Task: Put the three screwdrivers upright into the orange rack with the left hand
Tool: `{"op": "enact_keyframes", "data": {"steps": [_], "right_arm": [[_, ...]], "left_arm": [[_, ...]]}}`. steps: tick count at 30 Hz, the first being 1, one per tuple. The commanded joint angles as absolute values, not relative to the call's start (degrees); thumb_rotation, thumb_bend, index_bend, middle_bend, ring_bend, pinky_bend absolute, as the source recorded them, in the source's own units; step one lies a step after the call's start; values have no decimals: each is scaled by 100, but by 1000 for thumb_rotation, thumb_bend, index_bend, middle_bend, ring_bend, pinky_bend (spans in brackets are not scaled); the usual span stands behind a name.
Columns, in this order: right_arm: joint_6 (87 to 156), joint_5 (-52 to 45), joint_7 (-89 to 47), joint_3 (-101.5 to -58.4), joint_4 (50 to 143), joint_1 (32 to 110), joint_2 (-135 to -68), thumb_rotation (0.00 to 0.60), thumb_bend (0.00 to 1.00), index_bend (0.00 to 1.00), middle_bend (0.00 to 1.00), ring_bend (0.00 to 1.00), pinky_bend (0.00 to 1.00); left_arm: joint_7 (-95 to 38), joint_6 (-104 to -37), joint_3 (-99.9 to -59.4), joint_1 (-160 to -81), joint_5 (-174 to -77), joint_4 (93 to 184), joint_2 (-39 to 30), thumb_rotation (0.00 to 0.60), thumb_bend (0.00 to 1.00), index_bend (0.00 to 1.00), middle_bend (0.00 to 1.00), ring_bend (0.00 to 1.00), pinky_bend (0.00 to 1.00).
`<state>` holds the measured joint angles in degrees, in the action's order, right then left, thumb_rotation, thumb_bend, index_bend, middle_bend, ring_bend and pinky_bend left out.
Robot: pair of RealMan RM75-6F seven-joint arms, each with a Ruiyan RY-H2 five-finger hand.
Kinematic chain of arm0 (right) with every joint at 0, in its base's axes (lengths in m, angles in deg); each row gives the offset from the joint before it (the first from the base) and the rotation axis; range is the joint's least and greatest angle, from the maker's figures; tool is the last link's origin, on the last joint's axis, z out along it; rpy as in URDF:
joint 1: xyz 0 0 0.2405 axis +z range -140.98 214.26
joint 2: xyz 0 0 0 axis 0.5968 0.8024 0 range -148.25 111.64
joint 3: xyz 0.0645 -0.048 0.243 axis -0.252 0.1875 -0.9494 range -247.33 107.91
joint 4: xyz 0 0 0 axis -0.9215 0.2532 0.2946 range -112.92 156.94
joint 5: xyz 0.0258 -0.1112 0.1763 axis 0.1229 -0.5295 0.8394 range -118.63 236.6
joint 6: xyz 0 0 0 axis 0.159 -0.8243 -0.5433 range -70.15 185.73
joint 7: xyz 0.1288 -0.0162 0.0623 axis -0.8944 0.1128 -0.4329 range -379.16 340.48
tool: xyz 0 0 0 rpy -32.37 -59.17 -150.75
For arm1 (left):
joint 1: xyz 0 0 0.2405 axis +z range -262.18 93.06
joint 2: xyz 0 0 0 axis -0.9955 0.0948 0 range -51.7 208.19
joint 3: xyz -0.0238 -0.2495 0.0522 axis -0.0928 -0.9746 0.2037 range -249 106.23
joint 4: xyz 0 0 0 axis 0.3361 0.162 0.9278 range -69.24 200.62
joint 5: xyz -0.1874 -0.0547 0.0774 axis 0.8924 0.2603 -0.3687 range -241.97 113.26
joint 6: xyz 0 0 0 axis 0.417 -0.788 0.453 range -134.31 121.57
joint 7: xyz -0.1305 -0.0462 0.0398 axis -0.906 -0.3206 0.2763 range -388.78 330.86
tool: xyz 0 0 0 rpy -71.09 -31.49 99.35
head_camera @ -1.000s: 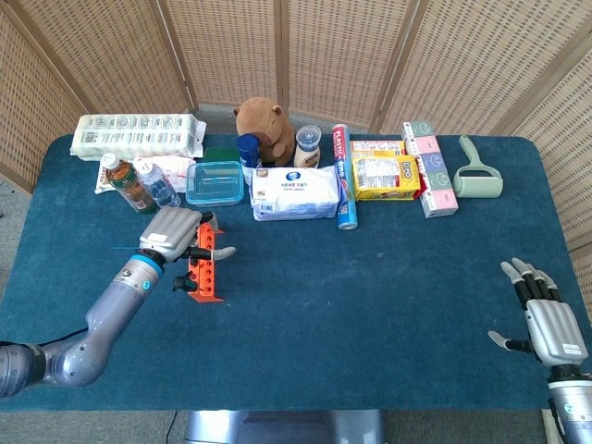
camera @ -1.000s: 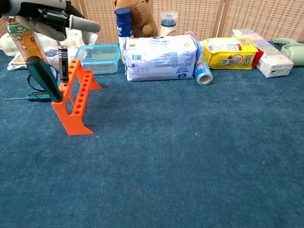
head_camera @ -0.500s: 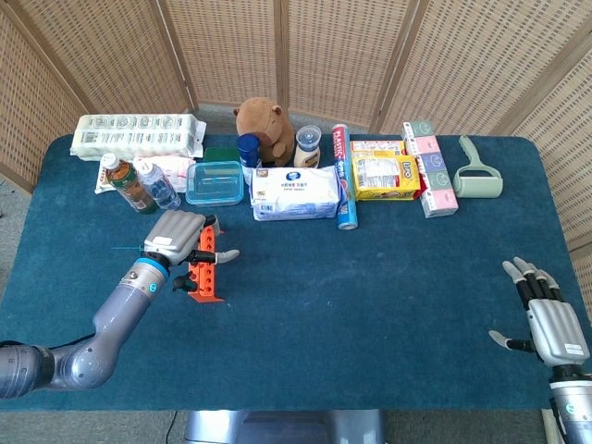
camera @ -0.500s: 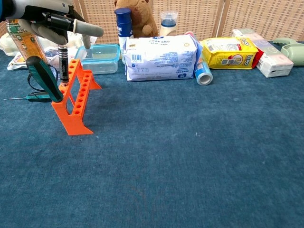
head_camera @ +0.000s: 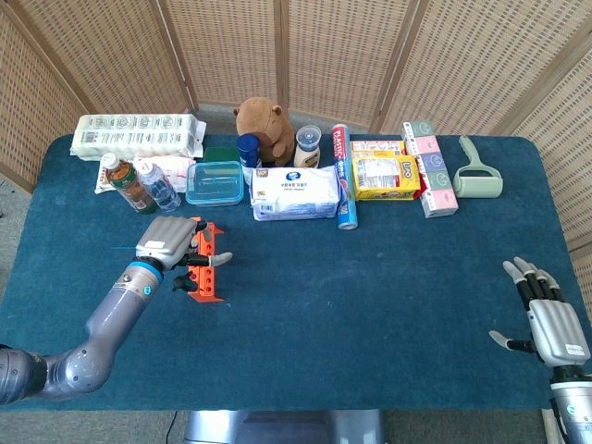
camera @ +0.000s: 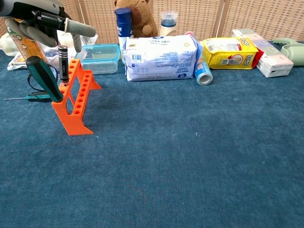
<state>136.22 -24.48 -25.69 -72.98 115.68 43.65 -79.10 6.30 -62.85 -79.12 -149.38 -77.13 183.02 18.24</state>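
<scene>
Comparing with a second ago: the left hand [camera: 40,21] sits a little lower and further left in the head view, and its fingers are still off the black screwdriver.
Table [head_camera: 370,277]: blue cloth top; the near and right parts lie bare, giving wide room to move; the back edge is crowded with goods.
Back row: tissue pack [head_camera: 296,193], yellow packet [head_camera: 384,176], clear box [head_camera: 215,182], plush toy [head_camera: 264,118], bottles at the far left, lint roller [head_camera: 479,176] near the right edge.
Left hand: spread and holding nothing, hovering just above the far end of the rack, one finger stretched out to the right.
Right hand [head_camera: 550,319]: resting open at the near right corner, fingers apart, well apart from everything.
Orange rack [camera: 76,97]: stands left of centre, close to the left edge, unmoved.
Green-handled screwdriver [camera: 43,78]: tilted in the rack, leaning left, as before.
Black screwdriver [camera: 63,62]: upright in a middle slot of the rack.
Thin screwdriver [camera: 26,98]: lies flat on the table just left of the rack, unchanged.
</scene>
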Motion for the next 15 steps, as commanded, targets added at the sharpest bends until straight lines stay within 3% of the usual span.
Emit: {"op": "enact_keyframes", "data": {"steps": [1,15], "right_arm": [[13622,-2443,-2575,-7300,11568,4364,-7909,600,17,0,29,3,19],[13639,-2438,-2576,-7304,11602,4352,-7890,600,17,0,29,3,19]], "left_arm": [[611,-6281,-7912,-14958,-7637,18353,1873,0,0,374,1000,1000,1000],[917,-6469,-7848,-15309,-6718,18769,2223,0,0,374,1000,1000,1000]]}}
